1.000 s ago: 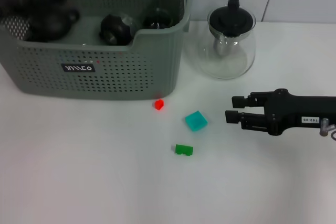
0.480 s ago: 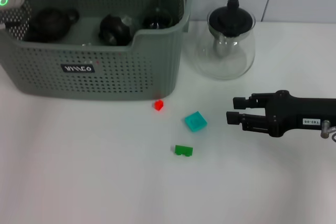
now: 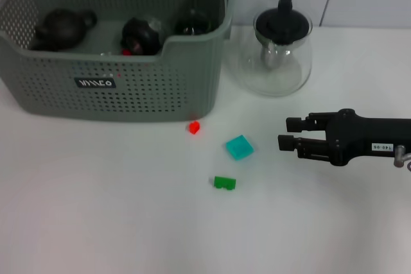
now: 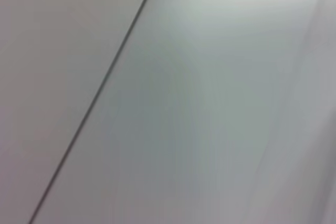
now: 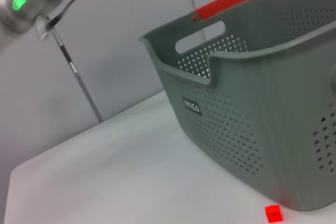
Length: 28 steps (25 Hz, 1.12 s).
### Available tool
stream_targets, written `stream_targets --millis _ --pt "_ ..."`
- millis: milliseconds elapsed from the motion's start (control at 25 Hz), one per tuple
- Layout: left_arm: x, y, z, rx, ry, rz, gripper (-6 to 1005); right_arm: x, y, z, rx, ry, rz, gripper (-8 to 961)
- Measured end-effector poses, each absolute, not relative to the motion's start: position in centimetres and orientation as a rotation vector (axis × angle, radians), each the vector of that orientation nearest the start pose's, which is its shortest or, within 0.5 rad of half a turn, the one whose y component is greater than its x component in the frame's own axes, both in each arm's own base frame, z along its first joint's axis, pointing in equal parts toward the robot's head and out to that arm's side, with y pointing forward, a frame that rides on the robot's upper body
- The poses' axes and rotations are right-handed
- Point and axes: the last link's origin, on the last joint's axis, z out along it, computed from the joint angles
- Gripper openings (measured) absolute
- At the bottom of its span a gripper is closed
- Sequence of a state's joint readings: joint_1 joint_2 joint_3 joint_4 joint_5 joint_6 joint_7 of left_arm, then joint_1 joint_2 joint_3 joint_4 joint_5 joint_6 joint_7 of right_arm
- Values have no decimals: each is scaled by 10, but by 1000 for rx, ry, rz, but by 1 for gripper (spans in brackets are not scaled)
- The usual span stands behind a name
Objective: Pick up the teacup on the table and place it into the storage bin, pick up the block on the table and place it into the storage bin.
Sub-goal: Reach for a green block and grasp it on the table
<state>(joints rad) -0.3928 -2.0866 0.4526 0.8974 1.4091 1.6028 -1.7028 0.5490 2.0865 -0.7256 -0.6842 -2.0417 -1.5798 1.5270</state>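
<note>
On the white table (image 3: 96, 222), storage bin (image 3: 115, 88), blocks.

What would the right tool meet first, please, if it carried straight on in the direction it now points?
Probably the teal block: the right tool points along the table toward it, with bare table between. Its height is unclear, so it might pass just above.

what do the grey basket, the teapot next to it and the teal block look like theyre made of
Storage bin: looks like moulded matte plastic, with walls punched in regular holes. Teapot: clear glass body, see-through with highlights; the black lid is probably plastic. Teal block: seemingly solid plastic, with flat, evenly coloured faces.
</note>
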Motion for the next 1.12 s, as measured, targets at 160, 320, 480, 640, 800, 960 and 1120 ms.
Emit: stream_targets --millis 160,320,480,640,800,960,1120 --pt "-287 273 113 -2064 -487 -1376 919 253 330 -6 -2795 768 670 519" --pt "-308 233 45 -2361 -396 -1026 918 249 329 -5 -2846 743 633 520" --pt "-324 214 12 -2455 -493 -893 917 235 329 13 -2967 726 399 521" --pt "-328 210 6 -2449 -546 -898 917 179 350 46 -2936 635 -64 521" --pt "-327 209 2 -2461 -567 -914 919 137 361 40 -2914 577 -324 522" --pt "-326 206 -2 -2468 -583 -931 919 104 371 -10 -2897 485 -607 523" --pt "-328 203 -2 -2452 -603 -935 918 96 376 -39 -2890 472 -631 522"
